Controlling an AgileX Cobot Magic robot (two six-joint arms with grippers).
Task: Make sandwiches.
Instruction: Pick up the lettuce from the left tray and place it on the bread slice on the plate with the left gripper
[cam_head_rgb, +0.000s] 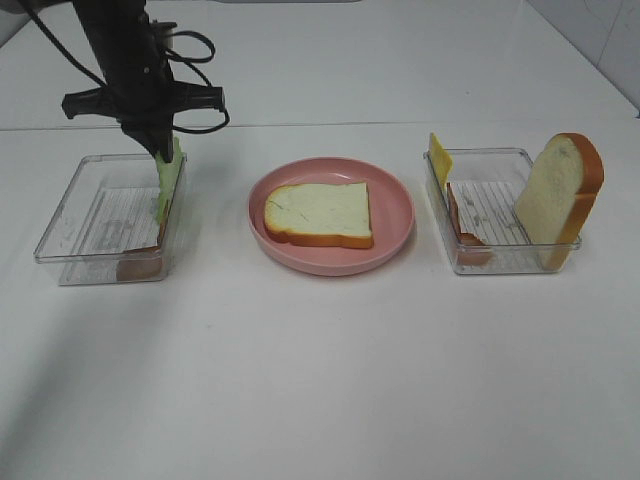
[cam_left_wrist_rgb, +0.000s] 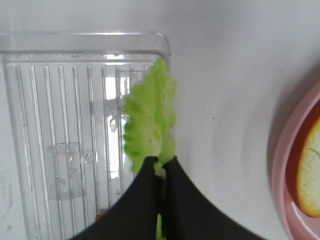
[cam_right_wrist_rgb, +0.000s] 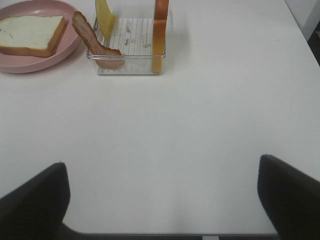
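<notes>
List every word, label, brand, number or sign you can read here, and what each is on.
No readable text in any view.
On the pink plate, the bread slice and the lettuce leaf: no print.
On the left tray: a faint moulded mark, too blurred to read.

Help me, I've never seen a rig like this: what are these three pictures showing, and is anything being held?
It is a two-armed robot at a white table. One picture looks down from above; the other two come from a camera on each wrist. A pink plate holds a bread slice. Over the left tray, the left gripper is shut on a lettuce leaf. The right tray holds cheese, bacon and a second bread slice standing on edge. The right gripper is open, holding nothing.
</notes>
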